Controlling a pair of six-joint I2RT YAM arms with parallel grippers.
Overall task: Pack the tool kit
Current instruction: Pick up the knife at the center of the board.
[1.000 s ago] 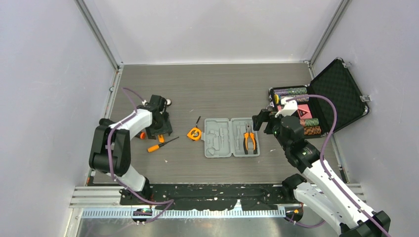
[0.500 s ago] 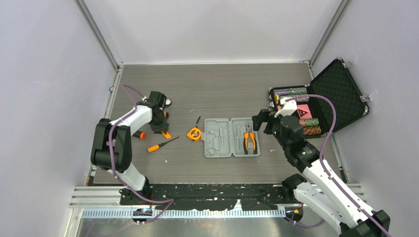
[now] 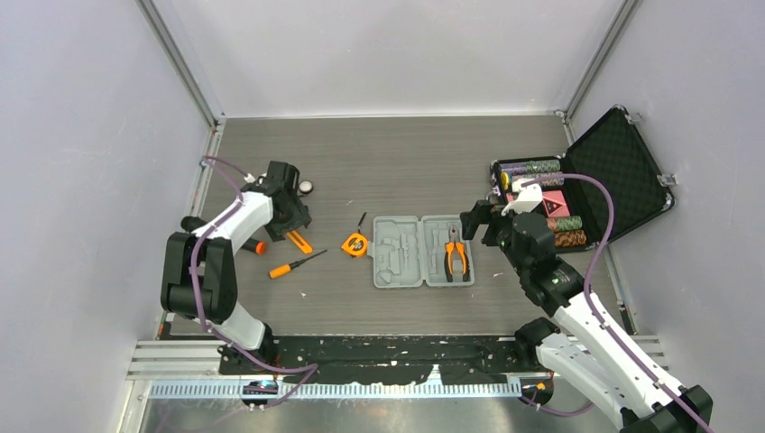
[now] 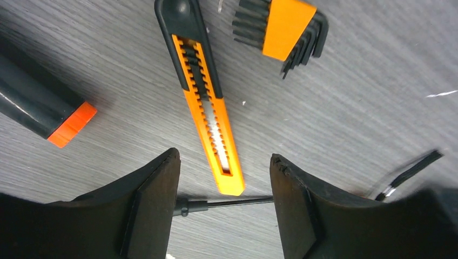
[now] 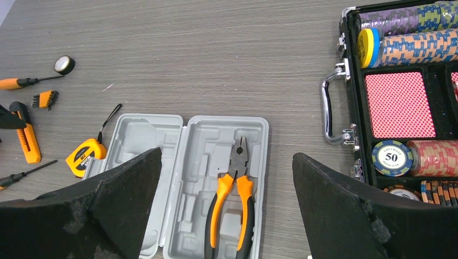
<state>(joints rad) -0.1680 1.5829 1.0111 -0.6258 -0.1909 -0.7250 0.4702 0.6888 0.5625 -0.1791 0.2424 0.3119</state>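
Left gripper (image 4: 224,159) is open and empty, jaws parted either side of the near tip of the orange-and-black snap-off utility knife (image 4: 208,113), pads clear of it. Knife lies flat on the grey wood-grain table (image 3: 406,162), long axis running away from your wrist camera and leaning a little left, so the jaws already span its narrow width; my read is you need more reach up the body, not a wrist turn. Watch the thin black screwdriver shaft (image 4: 227,204) crossing just below the knife tip, between the fingers: a close here could pinch both. Small flat grey plastic hinged case (image 5: 143,135) lies open to the right of the knife, well apart, with the yellow-orange tape measure (image 3: 354,244) between them; orange-handled pliers (image 5: 238,162) sit in its right half, left half bare. Right gripper (image 5: 227,156) hangs over the case, jaws wide, holding nothing, so the left arm is the nearer one for the knife
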